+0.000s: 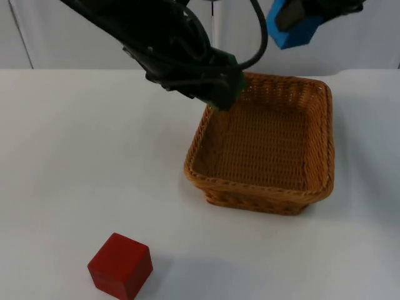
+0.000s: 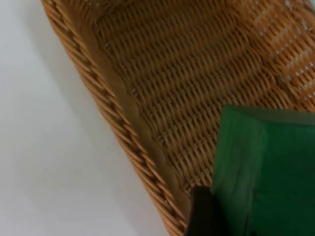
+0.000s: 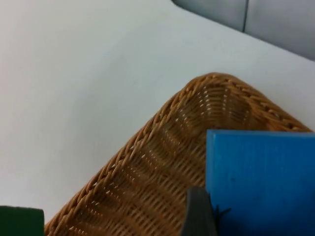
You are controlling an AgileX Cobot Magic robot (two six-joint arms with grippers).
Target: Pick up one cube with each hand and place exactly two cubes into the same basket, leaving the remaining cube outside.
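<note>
We see the left claw (image 1: 220,94) reaching down over the woven wicker basket's (image 1: 320,187) far-left rim, clamping a green cube (image 1: 226,87). The right claw (image 1: 294,22) hangs higher behind the basket, gripping a blue cube (image 1: 290,34). A red cube (image 1: 120,265) sits on the white worktop (image 1: 75,156), well apart.

Basket (image 1: 265,187) interior free; left arm (image 1: 169,53) crosses its far-left rim.

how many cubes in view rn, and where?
3. Green cube in the left gripper over the basket near its far-left rim; blue cube in the right gripper above the basket's far edge; red cube on the table, front left.
</note>
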